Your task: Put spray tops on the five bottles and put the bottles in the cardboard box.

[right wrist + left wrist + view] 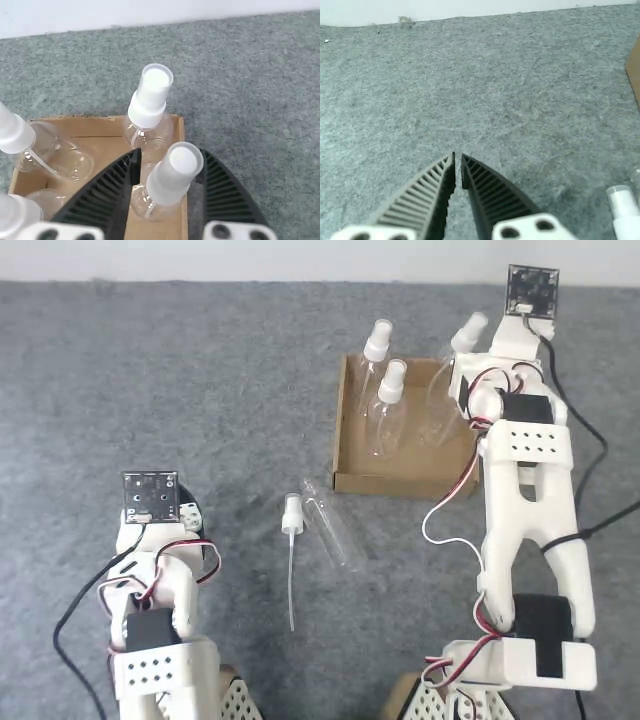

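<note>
The cardboard box holds several clear bottles with white spray tops, such as one near its middle and one in its far corner. My right gripper hangs over the box's right side, part open around another capped bottle that leans to the side between its fingers. On the carpet in front of the box lies an uncapped clear bottle, and beside it a loose spray top with its long tube. My left gripper is shut and empty, low over bare carpet left of these two.
Grey carpet covers the table, with open room to the left and in front of the box. The box's edge and the loose spray top show beside my left gripper. A white wall lies beyond the carpet.
</note>
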